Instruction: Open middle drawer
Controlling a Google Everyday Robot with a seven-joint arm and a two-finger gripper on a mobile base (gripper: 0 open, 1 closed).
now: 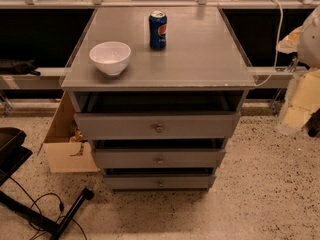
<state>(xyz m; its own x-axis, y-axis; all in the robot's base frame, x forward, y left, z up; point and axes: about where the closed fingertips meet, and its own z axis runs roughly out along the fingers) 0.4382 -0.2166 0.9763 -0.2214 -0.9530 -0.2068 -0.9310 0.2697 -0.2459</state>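
At the far left a black stand (10, 145) rests on the speckled floor (265, 184). Just right of it, an open cardboard box (70, 156) sits on the floor against the left side of the grey bench (200, 49), a unit with 3 drawers under a flat top. On that top a white bowl (110, 57) stands upright near the front left. A blue can (158, 30) stands upright behind it and to its right, apart from the bowl.

Below, the 3 grey fronts are stacked. The top drawer (125, 126) looks widest, the middle drawer (125, 159) sits directly under it, and the bottom drawer (130, 182) looks narrowest. The middle drawer carries 1 small round knob (159, 160) at its centre, and a dark gap runs along above its front. How far it stands out I cannot tell.

To the right of the bench, a white cable (277, 39) hangs down past the rear corner. Yellowish pieces show at the right edge under a pale blurred shape that I cannot identify. I cannot make out the end effector for certain in this view, so I cannot tell whether it is apart, together or clamped.
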